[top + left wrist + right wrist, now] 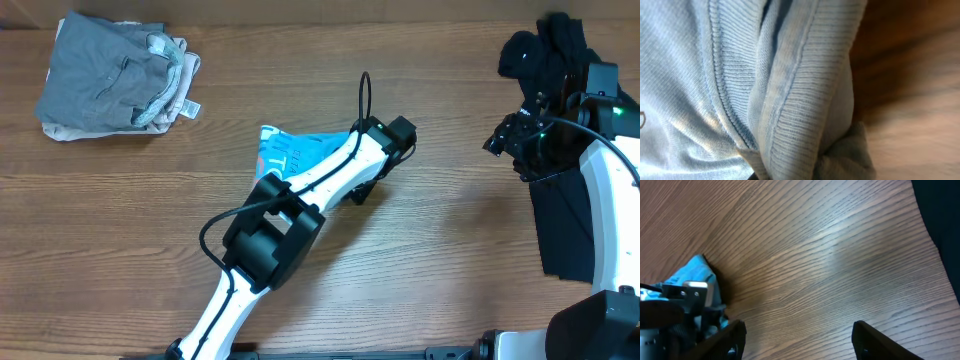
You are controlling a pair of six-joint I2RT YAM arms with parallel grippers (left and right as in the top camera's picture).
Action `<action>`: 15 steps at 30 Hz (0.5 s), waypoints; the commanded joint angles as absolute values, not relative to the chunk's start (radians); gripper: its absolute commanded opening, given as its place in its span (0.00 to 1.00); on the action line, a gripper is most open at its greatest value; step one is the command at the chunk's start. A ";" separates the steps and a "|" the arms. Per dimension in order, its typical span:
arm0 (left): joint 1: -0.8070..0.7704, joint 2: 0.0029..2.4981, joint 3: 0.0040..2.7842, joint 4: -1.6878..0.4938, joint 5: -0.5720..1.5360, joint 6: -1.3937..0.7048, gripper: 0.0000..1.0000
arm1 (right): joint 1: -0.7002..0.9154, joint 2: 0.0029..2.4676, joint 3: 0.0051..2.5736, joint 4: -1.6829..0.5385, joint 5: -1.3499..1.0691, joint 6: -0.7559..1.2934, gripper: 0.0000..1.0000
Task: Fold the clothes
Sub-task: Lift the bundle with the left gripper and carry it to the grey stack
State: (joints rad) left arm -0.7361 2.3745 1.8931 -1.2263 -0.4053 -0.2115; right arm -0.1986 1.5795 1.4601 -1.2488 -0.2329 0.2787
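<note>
Blue garment [790, 90] fills the left wrist view, hiding left fingers, grip unclear; right fingers [731, 339] spread wide.

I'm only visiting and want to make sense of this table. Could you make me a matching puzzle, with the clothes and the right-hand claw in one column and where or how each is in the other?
Things:
1. grey folded pile of clothes
2. light blue knit garment
3. black cloth
4. right gripper

Places or states:
A. open over bare wooden table
B. mid-table, under the left arm
C. far left corner
D. right edge, beside the right arm

Pairs: 1-C, 2-B, 3-D, 4-A.
</note>
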 commanded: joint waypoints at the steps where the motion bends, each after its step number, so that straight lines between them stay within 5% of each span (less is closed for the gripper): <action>1: -0.606 2.480 1.909 -1.297 -0.506 -0.234 0.04 | -0.198 1.571 1.475 -1.244 -0.242 0.261 0.72; 15: -0.410 2.194 2.340 -1.406 -0.493 -0.062 0.04 | -0.198 1.571 1.475 -1.243 -0.241 0.253 0.72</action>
State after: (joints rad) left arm -0.4286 2.3341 2.2375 -1.4162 -0.4793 -0.1406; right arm -0.1982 1.5795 1.4601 -1.2484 -0.2321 0.2611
